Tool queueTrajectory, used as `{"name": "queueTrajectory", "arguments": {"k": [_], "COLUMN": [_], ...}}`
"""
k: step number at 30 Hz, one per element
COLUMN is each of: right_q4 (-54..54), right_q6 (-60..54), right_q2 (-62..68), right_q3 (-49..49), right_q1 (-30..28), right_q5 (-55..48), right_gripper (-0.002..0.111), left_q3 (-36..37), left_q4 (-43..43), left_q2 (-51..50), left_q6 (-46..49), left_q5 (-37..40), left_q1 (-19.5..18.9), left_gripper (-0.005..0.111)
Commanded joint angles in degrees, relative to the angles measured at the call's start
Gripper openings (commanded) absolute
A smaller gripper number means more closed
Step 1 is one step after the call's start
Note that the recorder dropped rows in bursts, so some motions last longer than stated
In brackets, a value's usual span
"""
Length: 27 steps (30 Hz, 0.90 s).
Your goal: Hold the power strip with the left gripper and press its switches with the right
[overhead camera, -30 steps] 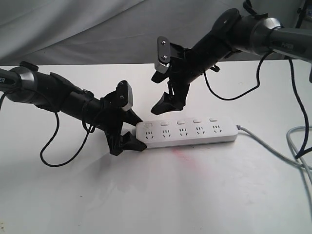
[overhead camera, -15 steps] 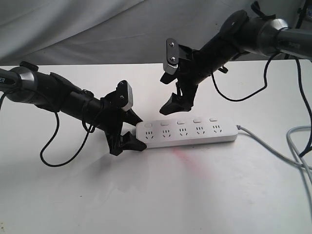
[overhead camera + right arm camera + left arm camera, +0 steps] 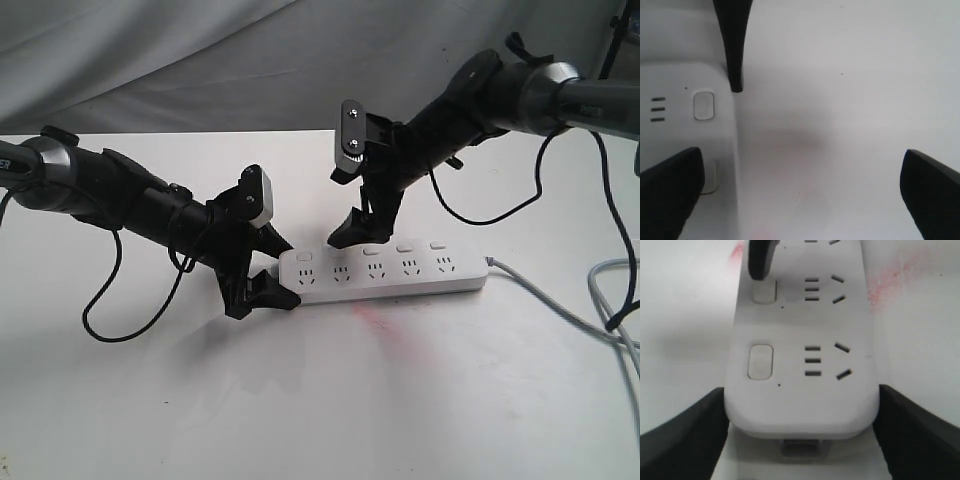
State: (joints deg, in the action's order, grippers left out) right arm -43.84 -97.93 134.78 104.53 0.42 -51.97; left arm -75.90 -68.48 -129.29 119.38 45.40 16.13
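**Right finger on the second switch, strip clamped at its end**

The right gripper (image 3: 352,228) is spread wide. One finger (image 3: 760,260) sits at the second switch (image 3: 764,291); I cannot tell whether it presses or only touches. Its other finger hangs over the bare table (image 3: 320,400), off the strip's switch side. The strip (image 3: 385,272) lies flat under this gripper, with its long axis running from the left gripper (image 3: 268,272) towards the cable (image 3: 560,310). The first switch (image 3: 760,361) lies between the finger and the left gripper; the other three lie beyond the finger, towards the cable. The left gripper is closed across the strip's end, one jaw against each long side. Any further presses would likely mean stepping along that axis, away from the left gripper.
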Motion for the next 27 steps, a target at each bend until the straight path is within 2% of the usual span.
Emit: {"name": "queueTrajectory", "arguments": {"k": [1, 18, 27], "right_q4": [-0.8, -0.6, 2.8], "right_q6": [-0.8, -1.9, -2.9], "right_q2": [0.4, 1.7, 2.8], "right_q3": [-0.1, -0.1, -0.1], "right_q1": [-0.3, -0.3, -0.3], "right_q5": [0.3, 1.2, 0.8], "right_gripper": [0.098, 0.098, 0.098], "left_q3": [-0.2, -0.2, -0.2], "left_q4": [1.3, 1.3, 1.3], "left_q2": [-0.3, -0.3, -0.3], "left_q6": [0.6, 0.6, 0.6], "left_q5": [-3.2, -3.2, -3.2], "left_q1": [0.0, 0.0, 0.0], "left_gripper": [0.000, 0.000, 0.000]}}
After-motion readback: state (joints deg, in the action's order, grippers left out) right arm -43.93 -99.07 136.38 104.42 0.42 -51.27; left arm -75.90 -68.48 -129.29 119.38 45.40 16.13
